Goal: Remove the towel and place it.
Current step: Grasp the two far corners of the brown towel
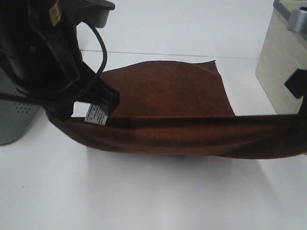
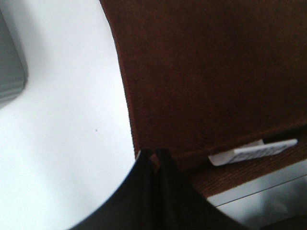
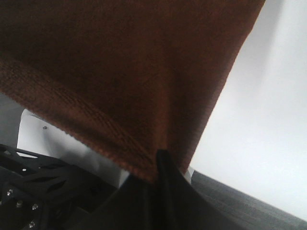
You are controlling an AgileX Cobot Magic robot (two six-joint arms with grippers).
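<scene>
Exterior high view. The work surface is a plain white table (image 1: 137,198) that fills the lower half of the frame. A pale surface continues behind it. A grey basket (image 1: 6,115) sits at the left edge and a beige box (image 1: 278,60) at the upper right. The towel (image 1: 170,95) lies across the middle of the frame, with its long axis running left to right. Its near hem is raised off the table and sags between my two grippers. Its far part slopes down toward the table, and the far right corner points to the upper right. My left gripper (image 1: 104,101) is clamped on the left near corner, just beside the white tag (image 1: 95,113). My right gripper (image 1: 305,131) is at the right end of the raised hem, against the right edge of the frame.

Left wrist view. My left gripper (image 2: 154,158) has its jaws closed together on the hem of the towel (image 2: 206,72). The white tag (image 2: 254,151) hangs near the grip. The white table (image 2: 62,143) lies beyond the towel's curved edge.

Right wrist view. My right gripper (image 3: 160,163) is pinched on the stitched corner of the towel (image 3: 120,72), and the cloth spreads away from the grip. The white table (image 3: 259,120) shows beside the towel.
</scene>
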